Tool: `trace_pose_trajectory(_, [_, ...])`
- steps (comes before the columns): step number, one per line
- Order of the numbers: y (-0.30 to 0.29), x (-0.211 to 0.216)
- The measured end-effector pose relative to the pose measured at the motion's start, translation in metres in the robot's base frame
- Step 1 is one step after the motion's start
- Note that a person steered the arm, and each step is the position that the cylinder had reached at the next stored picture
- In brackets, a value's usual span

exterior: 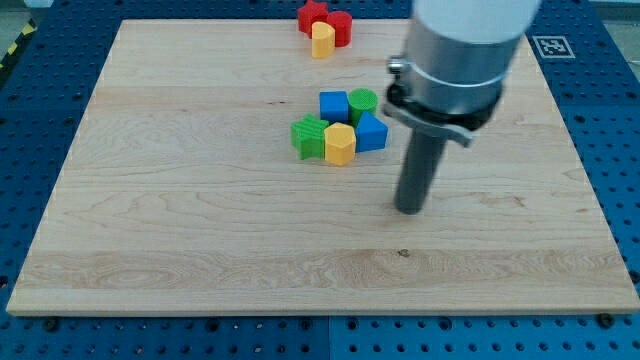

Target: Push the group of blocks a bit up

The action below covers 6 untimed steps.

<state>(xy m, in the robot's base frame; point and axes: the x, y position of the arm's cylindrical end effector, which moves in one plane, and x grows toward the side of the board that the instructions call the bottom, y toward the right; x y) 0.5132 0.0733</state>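
Here the group, a blue cube [334,105], green cylinder [364,101], green block [310,137], yellow block [340,144] and blue block [372,132], sits mid-board; my tip [410,209], a bare rod gripping nothing, stands nearer and right of it, so it probably must swing left beneath before pushing far.

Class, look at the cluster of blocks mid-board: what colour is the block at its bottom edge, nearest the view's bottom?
Yellow: the yellow block, seen clearly in the camera view.

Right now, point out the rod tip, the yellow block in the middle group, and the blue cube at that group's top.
my tip [409,209]: camera view, very end of the rod.
yellow block [340,142]: camera view, top face.
blue cube [333,104]: camera view, top face.
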Motion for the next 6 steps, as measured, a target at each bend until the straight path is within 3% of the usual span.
trace_pose_trajectory(1, [-0.042, -0.019])
trace_pose_trajectory(6, [-0.087, -0.088])
